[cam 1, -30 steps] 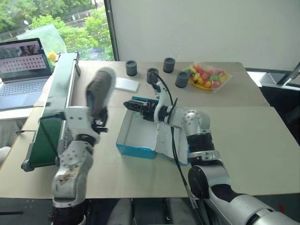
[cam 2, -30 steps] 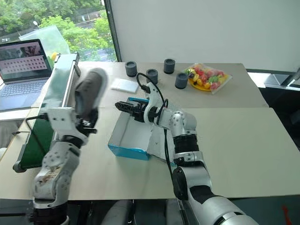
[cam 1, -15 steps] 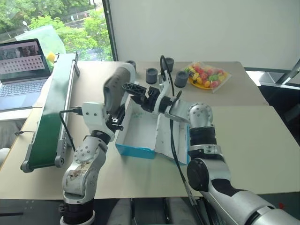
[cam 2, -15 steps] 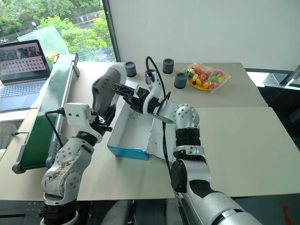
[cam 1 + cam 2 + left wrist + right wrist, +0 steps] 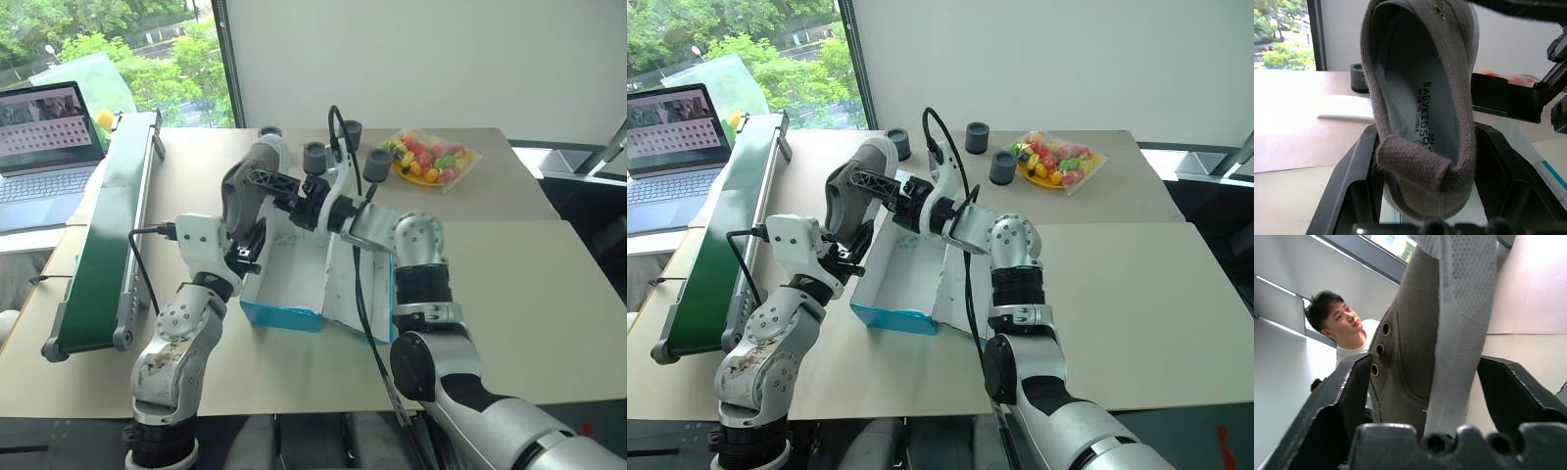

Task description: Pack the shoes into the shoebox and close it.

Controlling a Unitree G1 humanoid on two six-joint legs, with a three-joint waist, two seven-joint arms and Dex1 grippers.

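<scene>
Gripping one shoe [image 5: 247,181] above the empty open shoebox [image 5: 290,276], left fingers [image 5: 1349,176] clamp its heel, right fingers [image 5: 1342,396] straddle it.

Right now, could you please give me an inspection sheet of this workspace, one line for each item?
Surface: tan table, two tops joined.
Job's things: one grey shoe held up beside the open shoebox; box inside looks white and bare.
Clutter: white pad, dark cups, bag of coloured fruit.
Hands: left hand shut on the shoe's heel; right hand straddles the shoe, its fingers not pressing it.
Cables: black cable along the right arm.
Surroundings: green conveyor, laptop, window with trees, a person behind.
</scene>
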